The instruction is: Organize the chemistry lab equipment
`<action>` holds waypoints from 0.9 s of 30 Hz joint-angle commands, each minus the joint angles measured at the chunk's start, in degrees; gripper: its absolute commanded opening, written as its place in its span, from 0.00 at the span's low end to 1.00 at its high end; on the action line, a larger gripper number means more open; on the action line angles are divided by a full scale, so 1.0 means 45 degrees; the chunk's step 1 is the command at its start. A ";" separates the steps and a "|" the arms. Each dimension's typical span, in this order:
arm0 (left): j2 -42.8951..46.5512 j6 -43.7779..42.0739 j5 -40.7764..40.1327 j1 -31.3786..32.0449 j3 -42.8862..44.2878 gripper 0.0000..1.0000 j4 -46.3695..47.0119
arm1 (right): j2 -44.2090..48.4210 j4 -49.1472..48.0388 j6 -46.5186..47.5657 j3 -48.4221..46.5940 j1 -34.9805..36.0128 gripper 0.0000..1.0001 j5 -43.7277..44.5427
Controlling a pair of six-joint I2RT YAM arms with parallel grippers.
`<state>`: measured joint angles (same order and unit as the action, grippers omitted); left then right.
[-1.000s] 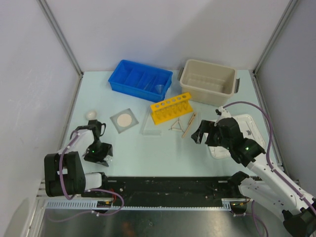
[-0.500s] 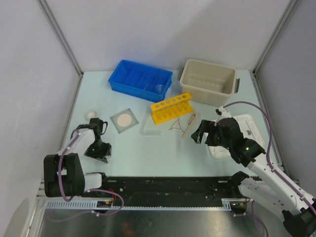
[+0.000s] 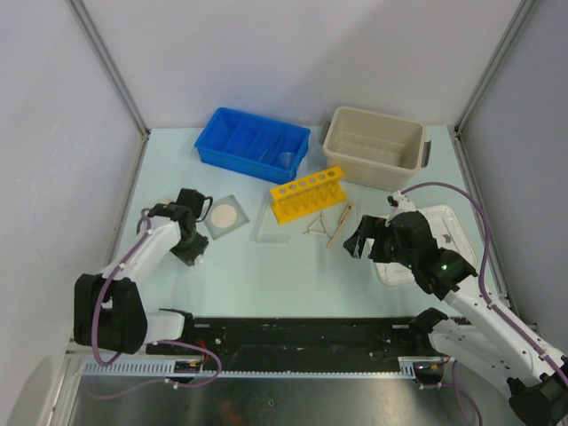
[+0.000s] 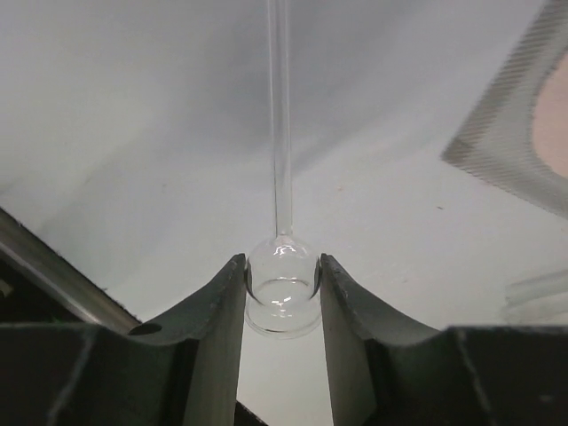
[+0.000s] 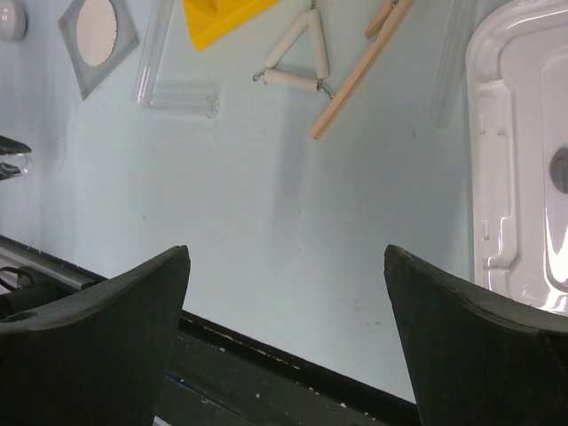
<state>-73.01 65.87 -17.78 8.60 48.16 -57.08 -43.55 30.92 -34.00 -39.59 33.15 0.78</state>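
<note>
L gripper (image 4: 282, 266): jaws part-closed, fingers (image 4: 217, 311) pressing both sides of the round end of a clear bulb tube (image 4: 282, 297). Reads as a pinch on it. Long thin stem runs straight out ahead of the claw. Can't tell if the glass is off the table (image 3: 293, 266) or resting on it.

Location: L side of table, just beside the near-left corner of the gauze square (image 3: 224, 215).

R gripper (image 5: 286, 257): jaws wide apart, nothing betw. them, hanging over bare table next to the white lid (image 3: 444, 231).

Other kit, untouched:
- yellow rack (image 3: 308, 193), mid-table
- wire triangle (image 3: 317, 226) and wooden clamp stick (image 3: 342, 224), just in front of rack's right part
- funnel (image 3: 286, 158), in R end of blue bin (image 3: 240, 167)
- beige tub (image 3: 373, 169), back right

Step in hand (judged): carry bulb tube to storage, prob. the blue bin.

Doing it well:
- Grip sits on a curved, slick glass surface w/ small contact. Squeeze firm enough to hold, no harder; too much could pop the bulb out fwd or crack it.
- Stem is a long lever. Lift straight up first, then swing slow so the tip clears gauze and rack.
- Approach bin w/ stem aligned along a compartment, not across dividers.
- Lower until glass rests, then open. No drop.
- R arm best left parked, out of the path.
</note>
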 commanded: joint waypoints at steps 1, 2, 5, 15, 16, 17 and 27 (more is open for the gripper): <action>-0.0427 -0.1032 -0.1285 0.0831 0.1056 0.39 -0.0083 | 0.0136 -0.0484 -0.0032 0.0010 0.0031 0.96 -0.0016; -0.0499 -0.1155 -0.1382 0.1052 0.1202 0.39 -0.0076 | 0.0141 -0.0464 -0.0047 0.0010 0.0034 0.96 -0.0026; -0.0675 -0.1587 -0.1801 0.1799 0.1684 0.39 -0.0070 | 0.0173 -0.0408 -0.0107 0.0010 0.0031 0.96 -0.0017; -0.0885 -0.3645 -0.3760 0.3985 0.3393 0.38 0.0180 | 0.0341 -0.0345 -0.0096 0.0010 0.0024 0.96 -0.0012; -0.0963 -0.3917 -0.3693 0.4055 0.3494 0.38 0.0328 | 0.0361 -0.0327 -0.0099 0.0010 0.0030 0.96 -0.0004; -0.1060 -0.4394 -0.3562 0.4089 0.3564 0.38 0.0549 | 0.0381 -0.0317 -0.0100 0.0010 0.0034 0.96 -0.0001; -0.2232 -0.8194 -0.2534 0.4131 0.4166 0.38 0.2843 | 0.0575 -0.0157 -0.0041 0.0010 0.0036 0.96 0.0137</action>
<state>-81.52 37.15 -29.61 26.87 63.31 -49.34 -42.00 31.00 -34.13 -39.59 33.15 0.80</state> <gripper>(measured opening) 0.394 0.959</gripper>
